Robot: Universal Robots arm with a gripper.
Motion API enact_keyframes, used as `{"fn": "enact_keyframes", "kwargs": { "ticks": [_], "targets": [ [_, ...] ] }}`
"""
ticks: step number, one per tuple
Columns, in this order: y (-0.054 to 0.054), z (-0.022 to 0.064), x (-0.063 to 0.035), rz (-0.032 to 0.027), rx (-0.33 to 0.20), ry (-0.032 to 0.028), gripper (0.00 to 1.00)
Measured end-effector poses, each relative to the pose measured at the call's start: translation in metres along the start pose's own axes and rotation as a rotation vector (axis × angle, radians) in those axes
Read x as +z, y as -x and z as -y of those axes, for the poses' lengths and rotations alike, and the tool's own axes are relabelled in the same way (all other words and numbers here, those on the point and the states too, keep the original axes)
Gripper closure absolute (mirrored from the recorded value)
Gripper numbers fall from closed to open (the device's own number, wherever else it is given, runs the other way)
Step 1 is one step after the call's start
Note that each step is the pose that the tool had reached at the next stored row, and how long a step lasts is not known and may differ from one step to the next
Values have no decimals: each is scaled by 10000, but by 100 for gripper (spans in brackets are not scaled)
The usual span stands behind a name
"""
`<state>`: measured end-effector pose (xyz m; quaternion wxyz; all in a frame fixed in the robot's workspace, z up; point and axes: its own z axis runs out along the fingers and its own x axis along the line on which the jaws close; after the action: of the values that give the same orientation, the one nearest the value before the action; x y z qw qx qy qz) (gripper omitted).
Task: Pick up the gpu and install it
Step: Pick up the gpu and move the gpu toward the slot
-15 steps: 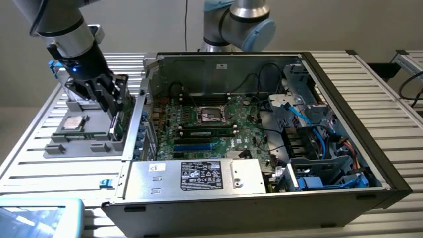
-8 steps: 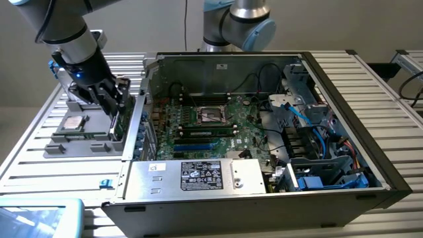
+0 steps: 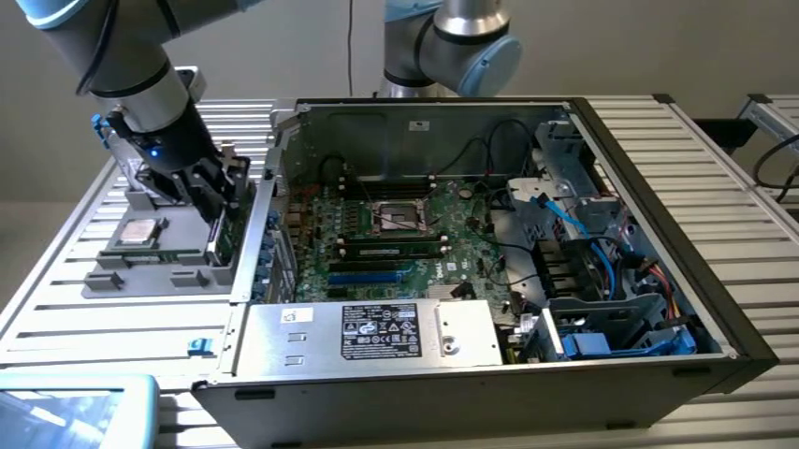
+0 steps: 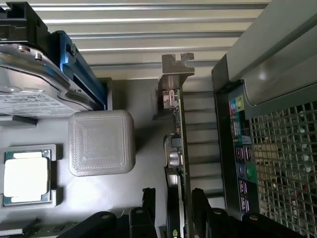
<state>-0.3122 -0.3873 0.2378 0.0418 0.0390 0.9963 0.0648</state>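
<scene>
Where the gpu is: the gpu [image 4: 174,148] stands on edge in a slot of the grey tray [image 4: 124,96], just beside the open computer case [image 4: 267,54]. Its silver bracket [image 4: 176,67] is at the end away from the gripper.
Weight and feel: I'd call it light and stiff, a thin board that won't sag but won't forgive a hard squeeze.
Fragile spots: the small parts along the board, and whatever contact edge sits down in the slot, look like the places to keep off.
Where to hold: across the thin board near its upper edge, one finger on each flat face. The bracket looks like slick metal and a poorer choice.
Gripper: the gripper [image 4: 173,194] has its fingers apart, one on either side of the card, with daylight showing on one side only.
Arm pose: the arm [image 3: 156,94] slopes steeply from the exterior view's upper left, wrist aimed down at the tray, low over the card.
Neighbours: a hard drive [image 4: 34,94], a processor chip [image 4: 27,176] and a grey square block [image 4: 101,144] lie in the same tray, apart from the card.
Tabletop: a slatted metal tabletop [image 3: 75,323] carries tray and case.
</scene>
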Motion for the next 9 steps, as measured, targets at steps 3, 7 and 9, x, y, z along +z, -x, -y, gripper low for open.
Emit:
{"fn": "enact_keyframes", "kwargs": {
  "ticks": [3,7,9],
  "targets": [
    [7,5,46,13,-2,9,56],
    [21,8,79,14,-2,7,56],
    [26,9,91,16,-1,8,56]
  ]
}}
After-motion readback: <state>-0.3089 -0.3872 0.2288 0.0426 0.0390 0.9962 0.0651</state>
